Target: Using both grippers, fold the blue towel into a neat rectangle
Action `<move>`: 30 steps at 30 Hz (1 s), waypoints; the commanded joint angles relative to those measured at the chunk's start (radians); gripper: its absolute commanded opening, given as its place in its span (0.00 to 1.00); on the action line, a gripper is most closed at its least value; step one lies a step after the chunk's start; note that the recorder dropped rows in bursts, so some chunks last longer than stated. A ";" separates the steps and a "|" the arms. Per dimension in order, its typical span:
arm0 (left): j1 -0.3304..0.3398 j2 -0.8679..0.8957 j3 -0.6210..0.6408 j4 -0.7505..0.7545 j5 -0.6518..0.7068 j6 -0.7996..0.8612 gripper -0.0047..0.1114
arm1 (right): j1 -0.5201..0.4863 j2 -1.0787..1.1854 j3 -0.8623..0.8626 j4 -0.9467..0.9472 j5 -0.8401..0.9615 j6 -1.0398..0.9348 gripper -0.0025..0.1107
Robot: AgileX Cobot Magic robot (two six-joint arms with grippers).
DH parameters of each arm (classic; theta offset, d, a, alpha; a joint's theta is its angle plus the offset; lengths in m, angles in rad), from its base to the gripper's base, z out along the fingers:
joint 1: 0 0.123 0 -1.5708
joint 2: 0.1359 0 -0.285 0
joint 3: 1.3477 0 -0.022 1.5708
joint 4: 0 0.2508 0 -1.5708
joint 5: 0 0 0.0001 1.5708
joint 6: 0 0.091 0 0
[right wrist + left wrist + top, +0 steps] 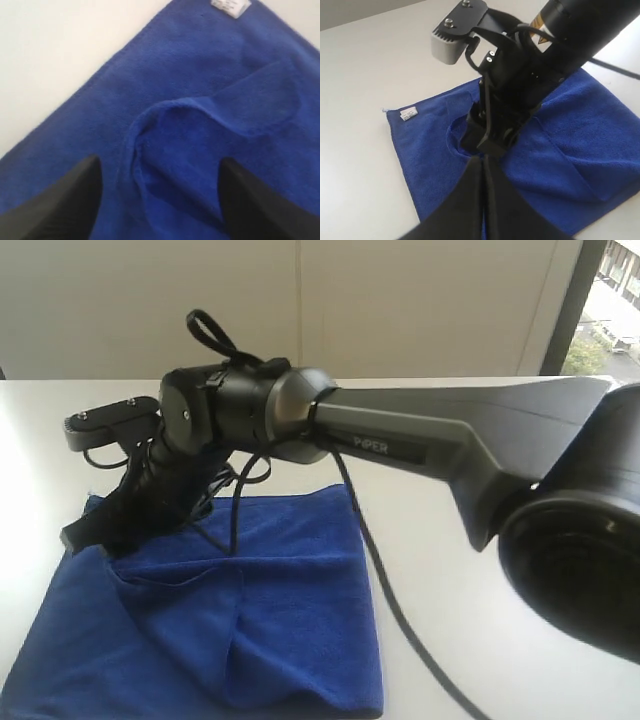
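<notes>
Plain white tabletop (440, 590), pale wall behind, window (610, 300) far right. The deep royal-blue microfibre towel (290, 620) lay rumpled on it. Over it the left gripper (482, 172) sat pinched closed, seemingly empty. The right gripper (160, 167) hung spread wide above a raised fold, gripping nothing. Only the wrist views caught the small white tag (408, 114).

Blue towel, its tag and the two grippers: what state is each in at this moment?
blue towel: lying on the table, folded over, top layer puckered, held by neither gripper.
white tag: exposed at one corner, lying flat.
right gripper: open, jaws wide apart above the pucker.
left gripper: shut, holding nothing.
</notes>
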 commanded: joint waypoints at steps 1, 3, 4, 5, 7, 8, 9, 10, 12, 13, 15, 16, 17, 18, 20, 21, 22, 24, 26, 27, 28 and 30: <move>-0.002 -0.006 0.006 -0.006 -0.032 0.000 0.04 | -0.068 -0.070 -0.007 -0.109 0.097 0.015 0.55; -0.002 -0.006 0.006 0.011 -0.034 0.000 0.04 | -0.096 -0.092 -0.007 -0.132 0.149 -0.005 0.55; -0.002 -0.006 0.006 0.022 -0.023 0.000 0.04 | -0.111 -0.102 -0.006 -0.142 0.172 -0.023 0.55; -0.002 -0.006 0.006 0.029 -0.016 0.000 0.04 | -0.126 -0.116 -0.004 -0.149 0.206 -0.053 0.55; -0.002 0.006 0.006 0.029 -0.001 -0.004 0.04 | -0.153 -0.138 0.008 -0.152 0.237 -0.086 0.54; -0.002 0.021 0.000 0.029 0.025 -0.004 0.04 | -0.165 -0.154 0.030 -0.152 0.239 -0.108 0.53; -0.002 0.040 -0.013 0.032 0.061 -0.004 0.04 | -0.174 -0.172 0.051 -0.152 0.232 -0.119 0.52; -0.002 0.079 -0.032 0.032 0.104 -0.004 0.04 | -0.181 -0.186 0.075 -0.148 0.221 -0.129 0.51; -0.002 0.182 -0.093 0.038 0.169 -0.002 0.04 | -0.196 -0.227 0.146 -0.145 0.196 -0.158 0.49; -0.002 0.245 -0.127 0.044 0.192 0.000 0.04 | -0.201 -0.250 0.188 -0.142 0.183 -0.170 0.48; -0.002 0.381 -0.231 0.051 0.243 0.005 0.04 | -0.201 -0.287 0.275 -0.139 0.151 -0.188 0.48; -0.002 0.442 -0.278 0.054 0.269 0.026 0.04 | -0.201 -0.308 0.317 -0.136 0.139 -0.197 0.48; -0.002 0.520 -0.343 0.060 0.309 0.042 0.04 | -0.201 -0.327 0.352 -0.125 0.129 -0.205 0.48; -0.002 0.603 -0.412 0.067 0.360 0.056 0.04 | -0.201 -0.345 0.395 -0.104 0.112 -0.220 0.48; -0.002 0.757 -0.538 0.094 0.455 0.078 0.04 | -0.201 -0.376 0.475 -0.065 0.067 -0.247 0.48; -0.002 0.838 -0.604 0.103 0.489 0.078 0.04 | -0.201 -0.386 0.503 -0.051 0.041 -0.257 0.48; -0.002 0.913 -0.663 0.105 0.502 0.081 0.04 | -0.201 -0.397 0.534 -0.034 0.021 -0.268 0.48; -0.002 1.036 -0.756 0.105 0.488 0.091 0.04 | -0.201 -0.407 0.574 -0.008 -0.005 -0.291 0.48; -0.002 1.120 -0.816 0.105 0.453 0.102 0.04 | -0.201 -0.410 0.597 0.017 -0.012 -0.314 0.48; -0.002 1.158 -0.841 0.097 0.422 0.110 0.04 | -0.199 -0.410 0.601 0.024 -0.020 -0.325 0.48; -0.002 1.192 -0.859 0.089 0.387 0.115 0.05 | -0.199 -0.410 0.602 0.035 -0.028 -0.339 0.48; -0.002 1.241 -0.878 0.055 0.322 0.156 0.11 | -0.199 -0.410 0.602 0.053 -0.060 -0.347 0.48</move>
